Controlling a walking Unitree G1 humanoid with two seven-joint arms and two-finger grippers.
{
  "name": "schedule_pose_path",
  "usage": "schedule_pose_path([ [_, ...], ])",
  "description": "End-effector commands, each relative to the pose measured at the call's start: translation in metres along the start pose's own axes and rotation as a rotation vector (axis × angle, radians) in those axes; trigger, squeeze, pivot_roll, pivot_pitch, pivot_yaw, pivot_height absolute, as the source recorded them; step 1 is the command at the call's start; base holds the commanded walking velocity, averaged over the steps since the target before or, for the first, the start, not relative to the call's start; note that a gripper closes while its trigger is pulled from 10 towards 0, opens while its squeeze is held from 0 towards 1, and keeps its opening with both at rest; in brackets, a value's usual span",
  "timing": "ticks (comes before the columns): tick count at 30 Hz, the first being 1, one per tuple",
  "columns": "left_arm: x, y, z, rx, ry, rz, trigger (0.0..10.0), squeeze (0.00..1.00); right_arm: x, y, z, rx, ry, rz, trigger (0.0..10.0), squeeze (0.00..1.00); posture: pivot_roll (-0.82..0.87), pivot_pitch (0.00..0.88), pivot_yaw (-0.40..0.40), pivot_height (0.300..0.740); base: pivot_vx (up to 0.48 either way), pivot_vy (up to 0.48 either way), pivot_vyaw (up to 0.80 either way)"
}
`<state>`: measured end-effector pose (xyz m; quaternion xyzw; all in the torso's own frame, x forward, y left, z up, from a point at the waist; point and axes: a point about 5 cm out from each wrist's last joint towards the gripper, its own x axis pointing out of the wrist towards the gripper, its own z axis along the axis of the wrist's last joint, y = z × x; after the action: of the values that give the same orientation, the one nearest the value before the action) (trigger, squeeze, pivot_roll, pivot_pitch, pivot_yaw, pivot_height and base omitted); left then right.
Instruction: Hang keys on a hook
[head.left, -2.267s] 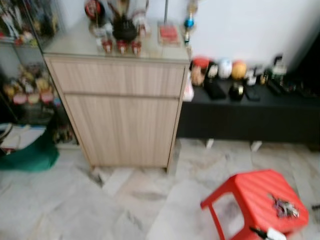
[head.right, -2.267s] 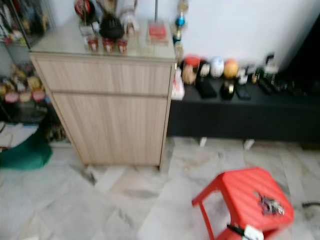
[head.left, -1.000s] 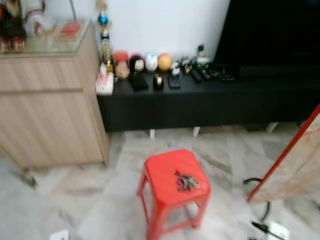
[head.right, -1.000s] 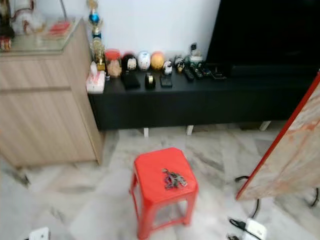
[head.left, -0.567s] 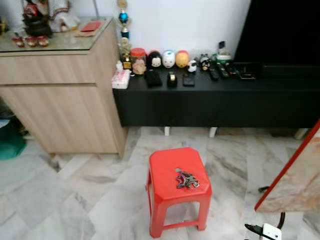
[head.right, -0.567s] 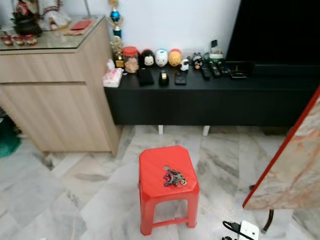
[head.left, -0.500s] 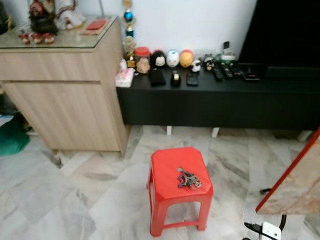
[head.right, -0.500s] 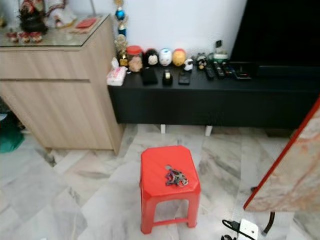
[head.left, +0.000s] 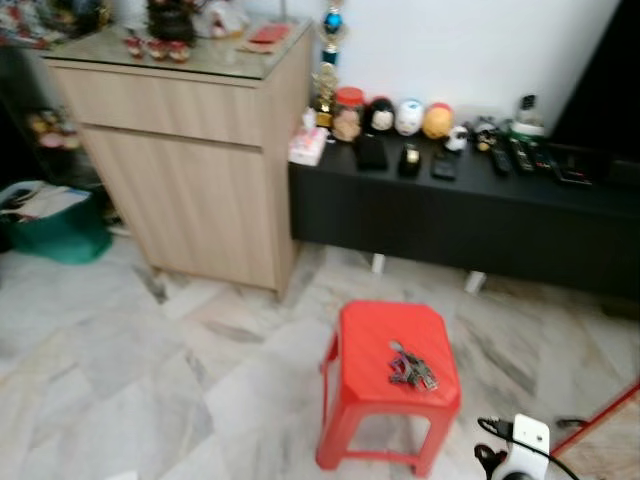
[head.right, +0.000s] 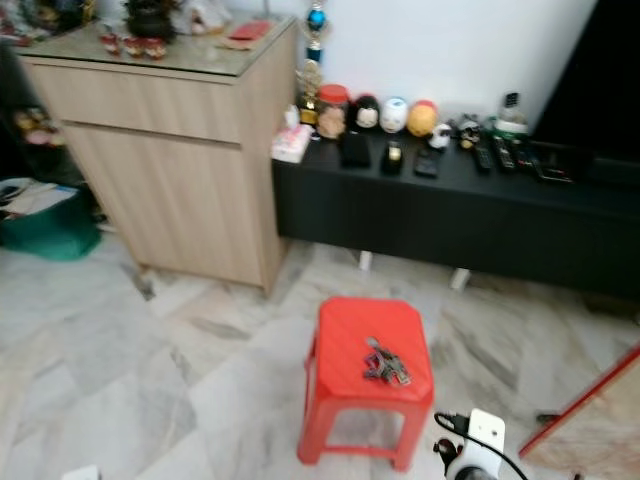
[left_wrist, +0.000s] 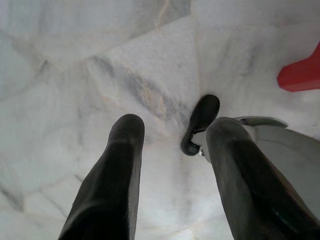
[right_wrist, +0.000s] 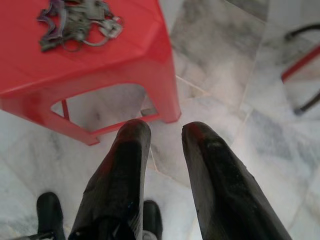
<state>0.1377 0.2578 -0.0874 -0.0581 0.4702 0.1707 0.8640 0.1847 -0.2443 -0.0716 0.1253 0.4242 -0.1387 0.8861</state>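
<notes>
Marble floor (head.left: 120, 380), wooden cabinet (head.left: 200, 170) left, black TV bench (head.left: 470, 215) along the wall. Red plastic stool (head.left: 385, 345) in front, bunch of keys (head.left: 410, 366) lying on its seat. Left gripper (left_wrist: 172, 145) hangs over floor, fingers wide apart. Right gripper (right_wrist: 167, 135) beside stool, narrow gap, holding nothing.

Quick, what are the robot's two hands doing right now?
Left gripper: open, holding nothing, over the floor.
Right gripper: open, holding nothing, near the red stool.
</notes>
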Motion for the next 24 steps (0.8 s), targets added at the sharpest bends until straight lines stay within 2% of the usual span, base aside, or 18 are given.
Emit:
schedule_pose_path([
  [1,0.000,-0.006,-0.003,0.030,0.019,-0.011,10.0,0.00,0.000,-0.005,0.005,-0.009,-0.010,-0.011,10.0,0.00,-0.01,0.000,-0.078,0.740,0.000,0.000,0.80],
  [5,0.000,-0.008,-0.006,0.051,0.023,-0.022,10.0,0.00,-0.001,-0.005,0.001,-0.038,-0.003,-0.001,10.0,0.00,-0.02,0.000,-0.059,0.740,0.000,0.000,0.80],
  [11,-0.003,0.003,-0.016,0.081,0.045,-0.006,10.0,0.00,-0.003,-0.001,-0.016,-0.001,0.039,0.010,10.0,0.00,0.01,0.000,-0.050,0.740,0.000,0.000,0.62],
  [13,-0.005,0.010,-0.019,0.105,0.047,-0.004,10.0,0.00,-0.002,0.002,-0.017,0.012,0.040,0.008,10.0,0.00,0.01,0.000,-0.030,0.740,0.000,0.000,0.00],
  [19,-0.006,0.017,-0.014,0.153,0.026,-0.017,10.0,0.00,-0.001,0.010,-0.017,0.054,0.018,0.017,10.0,0.00,0.03,0.000,-0.021,0.740,0.000,0.000,0.00],
  [24,-0.003,0.016,0.002,0.179,-0.033,-0.037,10.0,0.00,-0.005,0.010,-0.035,0.059,0.058,0.004,10.0,0.00,0.07,0.000,-0.035,0.740,0.000,0.000,0.00],
])
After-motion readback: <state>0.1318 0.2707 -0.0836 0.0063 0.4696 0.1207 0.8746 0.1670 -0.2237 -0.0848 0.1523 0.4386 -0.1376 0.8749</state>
